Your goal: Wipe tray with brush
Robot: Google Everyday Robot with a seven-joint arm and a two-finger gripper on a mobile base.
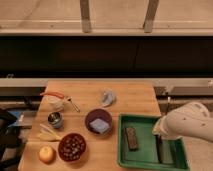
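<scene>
A green tray [150, 162] lies on the front right part of the wooden table [130, 95]. A dark brown brush [131, 137] lies lengthwise in the tray's left half. My white arm [186, 122] comes in from the right over the tray's right side. The gripper [163, 147] hangs below it, above the right half of the tray, a short way to the right of the brush and apart from it.
Left of the tray stand a purple bowl with a blue sponge [99, 123], a dark red bowl of small round items [72, 146], an orange [46, 154], a metal can [55, 120], a white cup [55, 104] and a crumpled wrapper [107, 97].
</scene>
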